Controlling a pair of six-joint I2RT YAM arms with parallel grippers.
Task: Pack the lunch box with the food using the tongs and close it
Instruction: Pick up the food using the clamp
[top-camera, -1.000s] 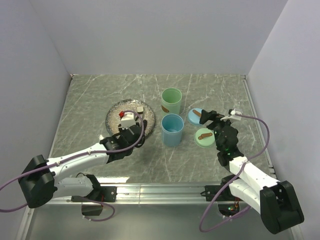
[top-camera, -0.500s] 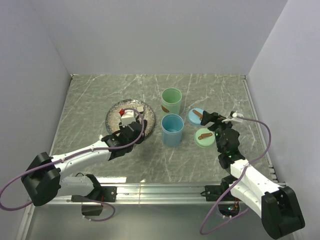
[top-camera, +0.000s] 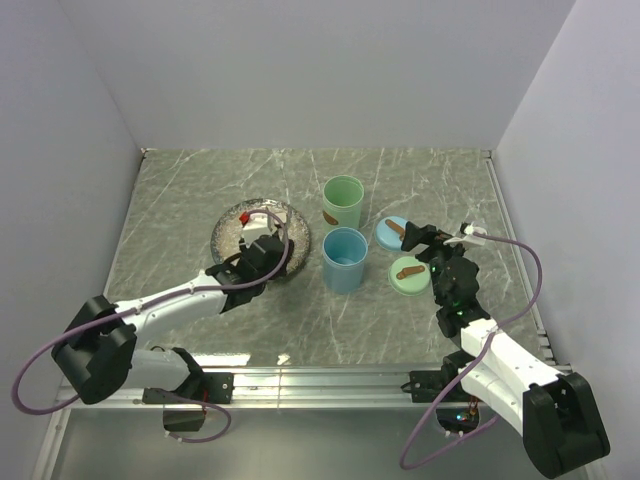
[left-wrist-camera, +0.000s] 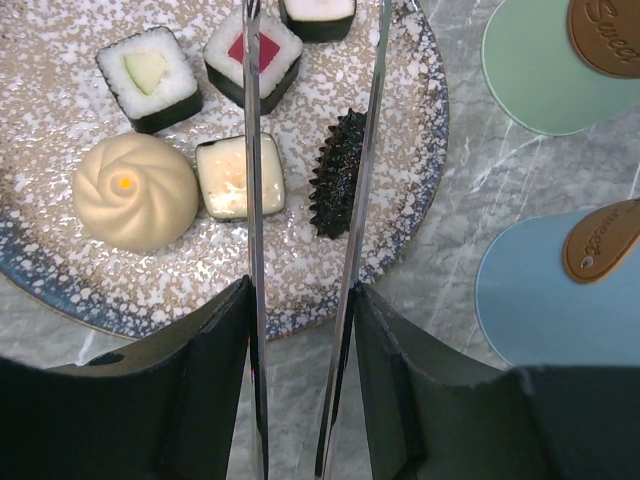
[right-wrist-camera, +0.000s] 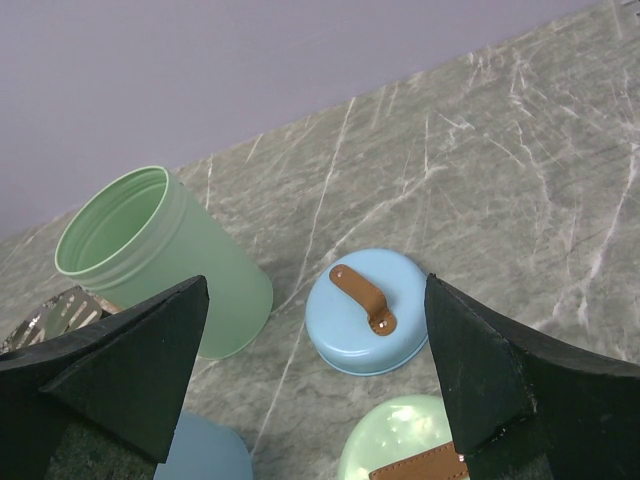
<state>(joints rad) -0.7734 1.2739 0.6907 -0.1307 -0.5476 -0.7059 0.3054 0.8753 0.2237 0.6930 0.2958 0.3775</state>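
- Left gripper (left-wrist-camera: 300, 320) slides further over the plate (left-wrist-camera: 150, 290), pinching the tongs (left-wrist-camera: 252, 180).
- Straddle the dark oblong piece (left-wrist-camera: 333, 188) squarely before squeezing.
- Right gripper (right-wrist-camera: 315, 300) hangs spread wide.

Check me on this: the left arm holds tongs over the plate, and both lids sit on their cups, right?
No. The left gripper holds tongs over the plate, but the top view shows the blue lid and green lid lying on the table beside the cups.

Three cameras, one fixed.
Overhead looks down the table (top-camera: 180, 190) from its near edge; left wrist close above the plate (left-wrist-camera: 190, 270); right wrist faces the blue lid (right-wrist-camera: 350, 340); overhead shows both.
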